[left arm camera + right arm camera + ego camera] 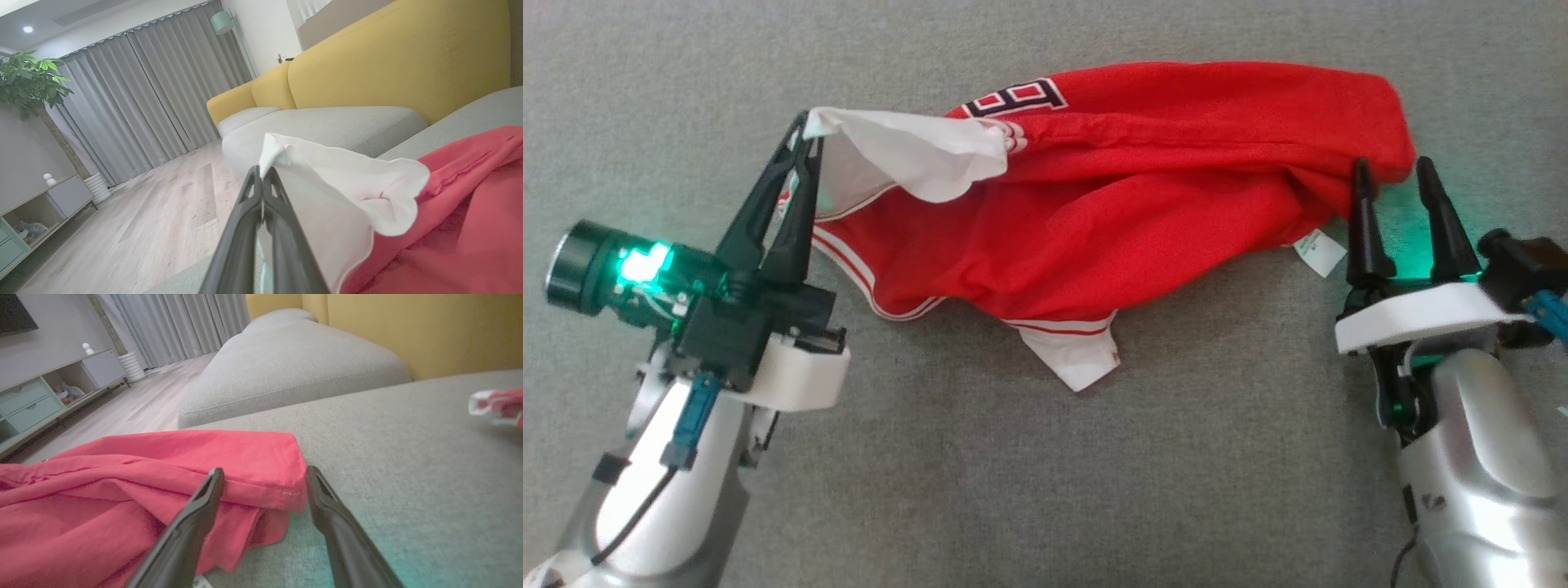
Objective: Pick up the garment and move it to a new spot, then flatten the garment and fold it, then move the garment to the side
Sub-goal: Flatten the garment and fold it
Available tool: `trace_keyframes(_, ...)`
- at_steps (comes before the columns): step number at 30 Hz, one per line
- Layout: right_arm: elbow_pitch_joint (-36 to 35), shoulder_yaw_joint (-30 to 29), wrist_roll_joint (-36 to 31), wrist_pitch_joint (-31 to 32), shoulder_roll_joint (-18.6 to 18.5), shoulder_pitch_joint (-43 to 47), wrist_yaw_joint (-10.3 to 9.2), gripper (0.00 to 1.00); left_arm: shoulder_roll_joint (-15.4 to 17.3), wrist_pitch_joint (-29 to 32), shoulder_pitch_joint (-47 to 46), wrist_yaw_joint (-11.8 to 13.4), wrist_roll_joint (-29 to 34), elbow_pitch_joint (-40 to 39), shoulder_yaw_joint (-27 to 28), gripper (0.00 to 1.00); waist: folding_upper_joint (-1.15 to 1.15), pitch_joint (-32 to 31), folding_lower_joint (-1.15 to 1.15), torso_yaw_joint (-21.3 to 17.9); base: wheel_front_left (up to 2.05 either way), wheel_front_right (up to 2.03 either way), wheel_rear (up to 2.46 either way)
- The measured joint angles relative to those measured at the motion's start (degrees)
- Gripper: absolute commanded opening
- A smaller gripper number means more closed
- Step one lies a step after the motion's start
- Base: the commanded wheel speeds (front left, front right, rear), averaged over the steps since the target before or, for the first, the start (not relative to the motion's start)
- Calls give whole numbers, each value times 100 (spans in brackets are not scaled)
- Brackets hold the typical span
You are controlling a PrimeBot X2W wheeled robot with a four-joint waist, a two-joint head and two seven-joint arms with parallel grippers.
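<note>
Two grippers: left gripper [808, 132] pinches one red garment [1143, 196] by its white edge, right gripper [1392, 168] spread

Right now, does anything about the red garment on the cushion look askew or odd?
The red garment is bunched and wrinkled, not flat. Its white corner is flipped over where the left gripper pinches it, and a white label pokes out beside the open right gripper. No tear shows.

Setting was a home living room | yellow-backed sofa [388, 61] with grey seat cushions [327, 122] | floor-length grey curtains [155, 90] | leafy houseplant [28, 77] | pale wood floor [143, 228] | low cabinet [67, 195] stood by the wall
</note>
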Motion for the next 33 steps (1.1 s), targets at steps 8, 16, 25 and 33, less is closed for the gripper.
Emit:
trace_keyframes(8, 398, 501, 1663, -2, -369, -163, 0, 100, 68, 0, -105, 27, -1, 158, 56, 0, 0, 66, 0, 92, 0, 0, 0)
trace_keyframes(16, 52, 1649, 3417, 33, -1091, -149, 0, 100, 157, 0, -125, 51, -44, 313, 137, 0, 0, 49, -1, 66, 0, 0, 0)
trace_keyframes(25, 165, 2327, 3969, 45, -1494, -294, 0, 100, 187, 1, -150, 94, -92, 355, 143, 0, 0, 20, -1, 89, 0, 0, 0)
trace_keyframes(33, 575, 2512, 4014, 13, -1536, -466, 0, 96, 202, 1, -188, 144, -93, 397, 136, 0, 0, -61, -1, 140, 0, 0, 0)
